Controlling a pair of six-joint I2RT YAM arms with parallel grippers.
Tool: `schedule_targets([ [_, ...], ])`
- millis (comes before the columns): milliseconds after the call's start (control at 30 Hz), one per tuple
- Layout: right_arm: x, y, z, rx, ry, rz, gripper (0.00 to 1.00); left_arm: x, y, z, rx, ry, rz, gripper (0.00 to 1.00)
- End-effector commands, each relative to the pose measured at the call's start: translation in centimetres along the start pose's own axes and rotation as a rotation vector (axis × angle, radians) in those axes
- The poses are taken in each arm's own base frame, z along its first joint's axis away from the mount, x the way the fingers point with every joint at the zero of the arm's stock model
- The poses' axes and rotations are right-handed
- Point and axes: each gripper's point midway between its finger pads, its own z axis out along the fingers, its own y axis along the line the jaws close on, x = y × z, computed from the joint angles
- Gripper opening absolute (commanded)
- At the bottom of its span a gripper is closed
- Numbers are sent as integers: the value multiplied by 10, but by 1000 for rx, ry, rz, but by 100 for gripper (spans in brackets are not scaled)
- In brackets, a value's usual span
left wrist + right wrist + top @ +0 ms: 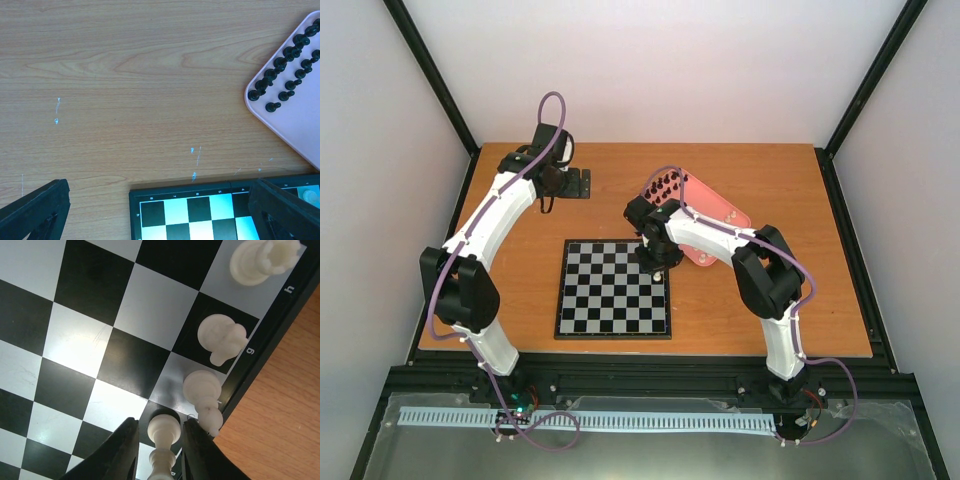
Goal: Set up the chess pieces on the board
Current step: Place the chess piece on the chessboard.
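Note:
The board (615, 288) lies flat in the middle of the table. In the right wrist view, three cream-white pieces stand along its edge: a rook (262, 260), a knight (222, 337) and a bishop (202, 390). My right gripper (160, 427) is slightly open around a fourth white piece (164, 432), standing upright with its base on the dark square beside the bishop. In the top view this gripper (658, 262) is at the board's far right corner. My left gripper (160, 220) is open and empty, above the table near the board's far edge (200, 192). Black pieces (280, 65) stand on the pink tray (300, 125).
The pink tray (720, 215) sits on the table behind and right of the board, with the black pieces (667, 185) at its far left end. The left arm (500, 215) arches over the table's left side. Black frame posts stand at the table's corners.

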Motion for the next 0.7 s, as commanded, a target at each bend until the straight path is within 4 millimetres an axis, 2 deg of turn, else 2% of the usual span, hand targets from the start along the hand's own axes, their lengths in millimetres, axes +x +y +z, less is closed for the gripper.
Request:
schedule_targets([
  [0,4,6,3,-7,21,-25,30,-4,-2,-3,8,-13,16,100],
  [200,5,7,-3,-15,19,-33,31,-4,-2,-4,9,-15,16,100],
  [300,3,8,-9,-14,11,-37,35,-4,-2,-4,10,-16,14,100],
  [467,-5,10,-30,-20,-23,-40,43,-7,-2,-7,10,-24,16,100],
  [667,-9,10,-62,-18,-56,-50,47,-6,-1,-8,5,-25,18,100],
])
